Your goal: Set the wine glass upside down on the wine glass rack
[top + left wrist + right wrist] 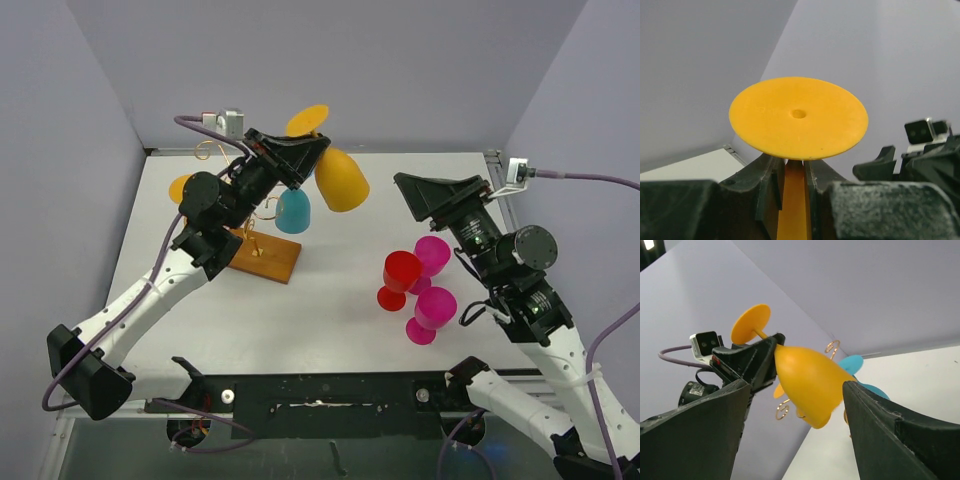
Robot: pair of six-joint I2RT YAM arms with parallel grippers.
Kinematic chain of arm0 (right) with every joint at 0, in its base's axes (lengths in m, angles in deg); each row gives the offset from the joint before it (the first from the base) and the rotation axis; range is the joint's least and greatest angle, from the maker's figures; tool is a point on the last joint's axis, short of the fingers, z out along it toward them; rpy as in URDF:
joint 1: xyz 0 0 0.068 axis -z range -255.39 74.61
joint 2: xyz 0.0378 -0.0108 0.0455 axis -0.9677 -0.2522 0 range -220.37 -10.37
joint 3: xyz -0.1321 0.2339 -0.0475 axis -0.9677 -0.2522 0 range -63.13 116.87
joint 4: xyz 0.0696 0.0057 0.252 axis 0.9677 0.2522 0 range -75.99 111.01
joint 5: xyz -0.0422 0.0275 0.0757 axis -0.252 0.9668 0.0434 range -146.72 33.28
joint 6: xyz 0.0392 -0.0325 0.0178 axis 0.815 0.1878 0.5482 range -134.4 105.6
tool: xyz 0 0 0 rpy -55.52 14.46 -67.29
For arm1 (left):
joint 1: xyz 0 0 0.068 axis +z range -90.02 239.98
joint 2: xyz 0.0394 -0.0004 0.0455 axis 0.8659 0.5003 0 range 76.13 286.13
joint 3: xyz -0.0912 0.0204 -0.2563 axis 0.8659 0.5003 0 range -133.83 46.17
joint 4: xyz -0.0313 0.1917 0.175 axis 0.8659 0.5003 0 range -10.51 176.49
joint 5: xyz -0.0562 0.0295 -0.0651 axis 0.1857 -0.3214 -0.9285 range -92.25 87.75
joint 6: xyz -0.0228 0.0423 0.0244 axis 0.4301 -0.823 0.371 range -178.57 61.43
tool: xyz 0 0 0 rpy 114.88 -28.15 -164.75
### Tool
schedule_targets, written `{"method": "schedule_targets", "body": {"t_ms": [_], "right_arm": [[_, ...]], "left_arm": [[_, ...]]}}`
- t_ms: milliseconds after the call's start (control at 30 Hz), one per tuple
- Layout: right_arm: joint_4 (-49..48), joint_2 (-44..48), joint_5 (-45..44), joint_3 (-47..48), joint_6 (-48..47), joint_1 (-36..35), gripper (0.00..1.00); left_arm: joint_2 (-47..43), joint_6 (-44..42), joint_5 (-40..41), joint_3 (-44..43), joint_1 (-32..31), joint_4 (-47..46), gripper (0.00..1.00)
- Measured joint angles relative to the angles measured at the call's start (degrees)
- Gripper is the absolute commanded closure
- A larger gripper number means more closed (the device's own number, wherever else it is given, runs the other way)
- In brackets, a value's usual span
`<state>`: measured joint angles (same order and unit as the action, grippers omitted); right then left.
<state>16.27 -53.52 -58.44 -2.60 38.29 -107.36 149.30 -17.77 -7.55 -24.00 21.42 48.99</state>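
Note:
A yellow wine glass (342, 180) is held in the air, tilted, foot (308, 120) up and bowl down to the right. My left gripper (312, 148) is shut on its stem; in the left wrist view the stem (794, 200) sits between the fingers (765, 185) under the round foot (799, 117). The wine glass rack, gold wire (212, 150) on a wooden base (270, 262), stands below and left of it. A blue glass (293, 212) and an orange glass (182, 188) hang on it. My right gripper (420, 195) is open and empty, facing the yellow bowl (810, 385).
A red glass (402, 275) and two magenta glasses (432, 255) (434, 310) stand on the white table (330, 310) in front of the right arm. Grey walls close the back and both sides. Gold spirals (782, 410) and the blue glass (852, 365) show behind the yellow bowl.

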Motion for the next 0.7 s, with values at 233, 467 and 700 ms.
{"method": "schedule_targets", "body": {"t_ms": [233, 467, 700], "right_arm": [[-2.01, -6.38, 5.62, 8.04, 2.49, 0.00, 0.24], [-0.63, -12.46, 9.03, 12.85, 6.25, 0.00, 0.26], [4.66, -15.76, 10.01, 16.41, 10.86, 0.00, 0.38]], "left_arm": [[0.04, -12.96, -9.62, -1.88, -0.52, 3.08, 0.89], [0.04, -21.24, -12.81, -1.88, -0.98, 4.79, 0.89], [0.04, -26.16, -14.82, -1.38, -1.09, 5.97, 0.89]]}}
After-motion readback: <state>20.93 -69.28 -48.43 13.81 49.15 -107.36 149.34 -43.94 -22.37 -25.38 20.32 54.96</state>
